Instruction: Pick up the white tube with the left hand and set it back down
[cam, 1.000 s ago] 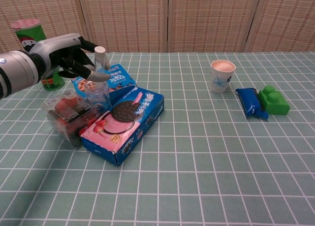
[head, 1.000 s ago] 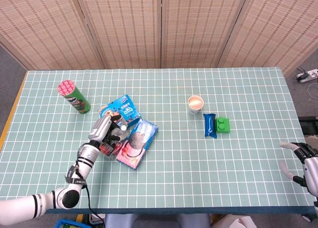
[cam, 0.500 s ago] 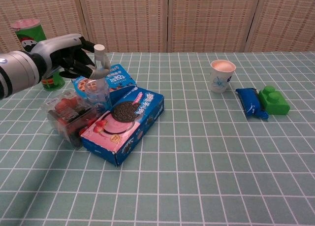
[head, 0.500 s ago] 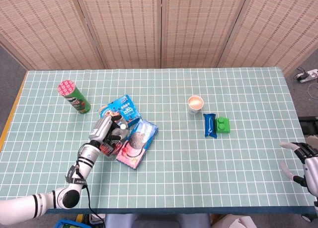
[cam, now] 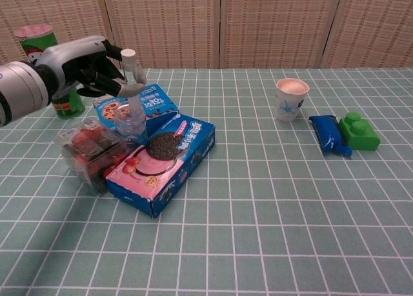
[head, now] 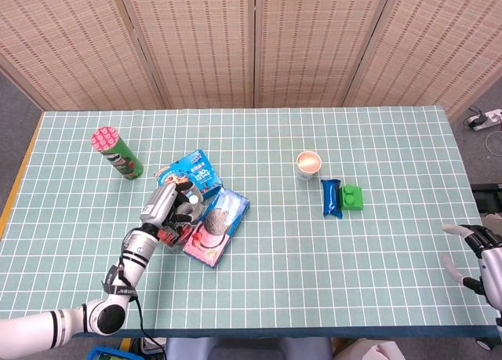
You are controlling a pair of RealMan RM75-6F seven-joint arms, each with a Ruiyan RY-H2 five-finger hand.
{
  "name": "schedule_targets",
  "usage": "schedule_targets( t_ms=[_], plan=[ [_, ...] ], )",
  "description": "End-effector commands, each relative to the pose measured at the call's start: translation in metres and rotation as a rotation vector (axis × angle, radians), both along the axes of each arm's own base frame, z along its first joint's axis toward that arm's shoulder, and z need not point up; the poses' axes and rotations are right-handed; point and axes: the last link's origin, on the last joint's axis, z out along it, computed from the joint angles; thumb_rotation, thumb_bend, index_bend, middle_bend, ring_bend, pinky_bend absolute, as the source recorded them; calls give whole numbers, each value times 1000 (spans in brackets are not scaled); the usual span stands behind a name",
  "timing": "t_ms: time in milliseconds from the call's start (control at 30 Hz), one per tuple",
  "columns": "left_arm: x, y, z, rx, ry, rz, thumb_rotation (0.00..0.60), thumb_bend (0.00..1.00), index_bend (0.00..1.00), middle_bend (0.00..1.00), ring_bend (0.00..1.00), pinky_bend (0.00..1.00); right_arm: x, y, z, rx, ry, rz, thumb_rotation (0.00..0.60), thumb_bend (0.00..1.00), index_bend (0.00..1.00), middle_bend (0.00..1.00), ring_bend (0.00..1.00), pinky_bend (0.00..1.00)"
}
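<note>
The white tube [cam: 131, 109] is a clear, slim container with a white cap, standing upright among the snack boxes at the table's left. My left hand [cam: 87, 67] grips it around the neck just under the cap. Its base is inside a clear plastic cup. In the head view the cap of the tube [head: 190, 198] shows beside the left hand [head: 162, 206]. My right hand [head: 480, 255] hangs off the table's near right corner, fingers apart, holding nothing.
A blue biscuit box [cam: 151, 102] lies behind the tube and a clear tub of red snacks [cam: 87, 148] sits to its left. A green chip can [cam: 39, 44] stands at the far left. A paper cup [cam: 291, 99], blue packet [cam: 329, 135] and green block [cam: 359, 131] sit at the right.
My left hand has risen a little with the tube, whose cap now sits higher and straighter. The right hand has not moved.
</note>
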Motion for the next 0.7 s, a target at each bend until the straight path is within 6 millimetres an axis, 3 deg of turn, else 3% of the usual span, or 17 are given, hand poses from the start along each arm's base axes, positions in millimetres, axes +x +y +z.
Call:
schedule_targets(
  t_ms=[33,700],
  plan=[
    [2,-1,4,14,-1,-6,600,471,735,1000,1000,1000,0,0,0,1,0,0,600,293,332,387,320,481],
    [16,-11,45,93,28,-34,600,485,757,1000,1000,1000,0,-2,-4,13,8,-3,600,293,332,387,320,481]
  ],
)
